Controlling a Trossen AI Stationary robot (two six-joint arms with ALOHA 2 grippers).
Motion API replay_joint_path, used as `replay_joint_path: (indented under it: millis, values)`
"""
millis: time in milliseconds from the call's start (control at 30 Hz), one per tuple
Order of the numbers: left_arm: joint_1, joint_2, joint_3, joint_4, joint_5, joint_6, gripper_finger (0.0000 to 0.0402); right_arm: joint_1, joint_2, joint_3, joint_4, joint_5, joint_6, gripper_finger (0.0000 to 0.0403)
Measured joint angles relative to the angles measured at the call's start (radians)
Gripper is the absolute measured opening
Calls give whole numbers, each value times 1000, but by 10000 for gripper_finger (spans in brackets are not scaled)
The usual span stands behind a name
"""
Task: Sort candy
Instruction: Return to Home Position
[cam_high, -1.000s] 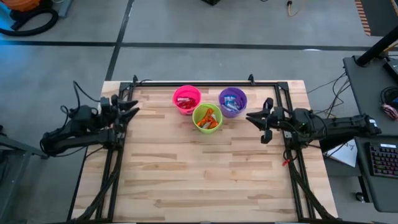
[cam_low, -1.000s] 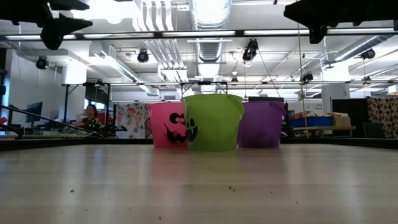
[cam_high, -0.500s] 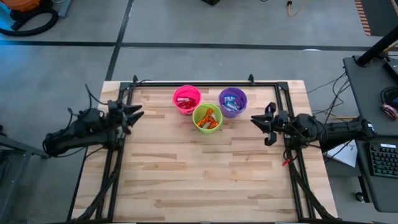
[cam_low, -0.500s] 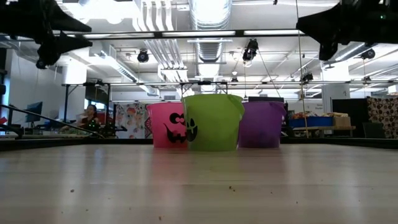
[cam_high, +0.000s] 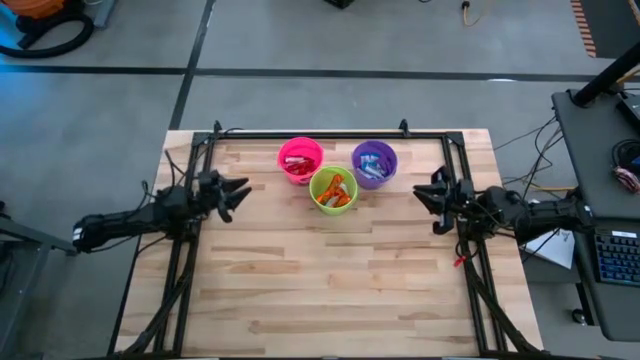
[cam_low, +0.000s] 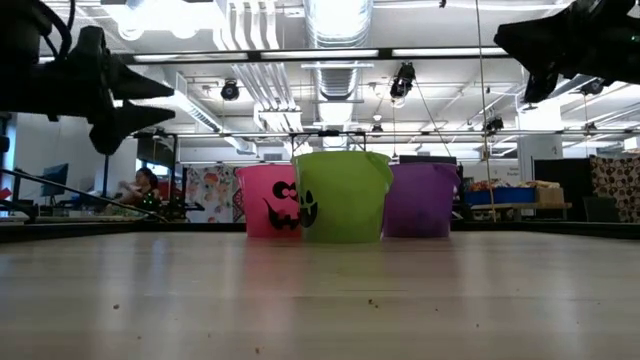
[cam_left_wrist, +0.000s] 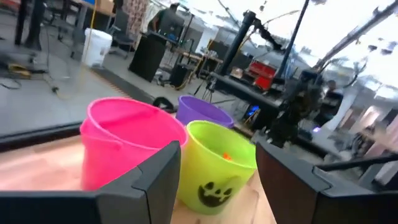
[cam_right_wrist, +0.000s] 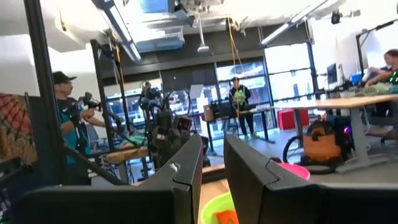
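Wooden table (cam_high: 330, 300): orange candy (cam_high: 338, 191) sits in the face-printed green cup (cam_high: 319, 180); left gripper (cam_high: 238, 196) and right gripper (cam_high: 430, 198) flank it, claws spread, empty.

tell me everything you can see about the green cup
The green cup is a lime, glossy plastic-looking pail, round and open-topped, with a black jack-o'-lantern face printed on its side. It stands upright on the wooden table near the far edge, just in front of the pink cup and purple cup, close against both; real contact cannot be told. Inside lies orange candy. The left claw and right claw hang at the table's sides, well clear of it.
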Motion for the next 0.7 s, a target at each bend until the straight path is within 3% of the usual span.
replay_joint_path:
  millis: [233,700]
  values:
    - [1,43,0,-7,-60,120,192,-2,-10,-1,-12,72,-43,59]
    - [1,105,3,-15,11,22,192,-2,-6,-1,-16,103,-44,59]
